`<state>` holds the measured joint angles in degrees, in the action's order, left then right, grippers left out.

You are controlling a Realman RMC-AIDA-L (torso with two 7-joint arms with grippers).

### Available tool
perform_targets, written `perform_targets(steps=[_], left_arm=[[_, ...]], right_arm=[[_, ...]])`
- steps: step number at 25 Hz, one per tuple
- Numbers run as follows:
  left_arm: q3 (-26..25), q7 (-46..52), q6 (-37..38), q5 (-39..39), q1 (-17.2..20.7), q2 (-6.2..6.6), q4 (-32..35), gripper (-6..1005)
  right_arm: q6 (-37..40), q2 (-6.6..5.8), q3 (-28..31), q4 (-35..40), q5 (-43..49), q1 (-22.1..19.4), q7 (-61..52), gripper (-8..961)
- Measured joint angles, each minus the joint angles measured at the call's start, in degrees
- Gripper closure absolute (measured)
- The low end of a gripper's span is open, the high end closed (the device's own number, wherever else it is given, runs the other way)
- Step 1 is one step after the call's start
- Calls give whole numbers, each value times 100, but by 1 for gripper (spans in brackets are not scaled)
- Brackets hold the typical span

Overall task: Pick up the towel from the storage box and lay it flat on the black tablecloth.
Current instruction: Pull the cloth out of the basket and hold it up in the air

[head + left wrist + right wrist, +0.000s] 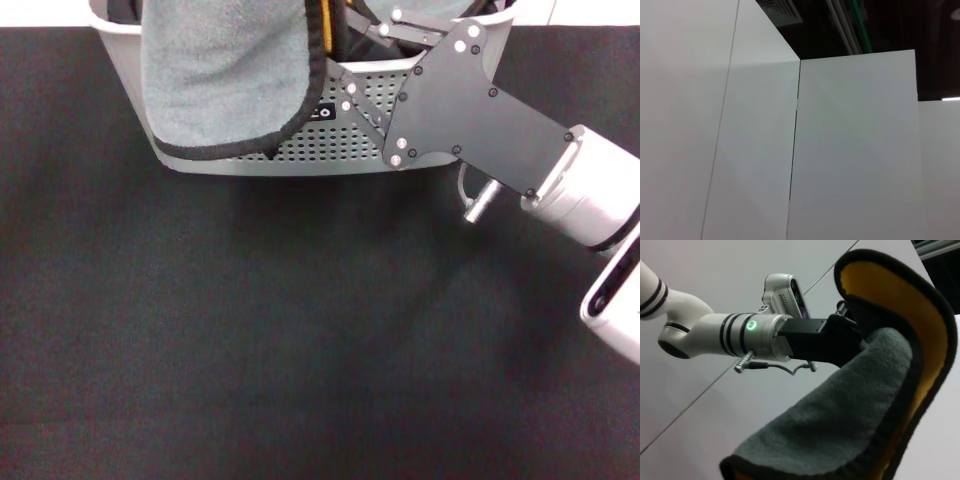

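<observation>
Overhead, the left end effector [852, 335] pinches the towel [225, 75] above the black tablecloth [300, 330].

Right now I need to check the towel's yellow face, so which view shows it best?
The right wrist view: the towel shows its yellow inner face and black edging. The head view shows mostly its grey face draped over the storage box. The left wrist view shows none.

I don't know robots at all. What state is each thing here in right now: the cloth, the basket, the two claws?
the towel: hanging, grey face outward, lower end over the box's front wall.
the storage box: upright on the tablecloth.
the black tablecloth: spread flat, towel not on it yet.
left gripper: in the air, towel draped around it.
right gripper: jaws open, over the box, beside the towel.
</observation>
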<state>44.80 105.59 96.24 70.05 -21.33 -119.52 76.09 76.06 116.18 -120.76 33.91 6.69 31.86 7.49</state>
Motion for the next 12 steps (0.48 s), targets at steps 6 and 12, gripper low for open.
perform_targets(steps=[6,12], left_arm=[[12,-3,0,3,-45,8,-75,990],[11,-5,-1,7,-47,10,-86,991]], right_arm=[[-39,0,-40,-21,-119,50,129,696],[-39,0,-48,-18,-131,36,178,775]])
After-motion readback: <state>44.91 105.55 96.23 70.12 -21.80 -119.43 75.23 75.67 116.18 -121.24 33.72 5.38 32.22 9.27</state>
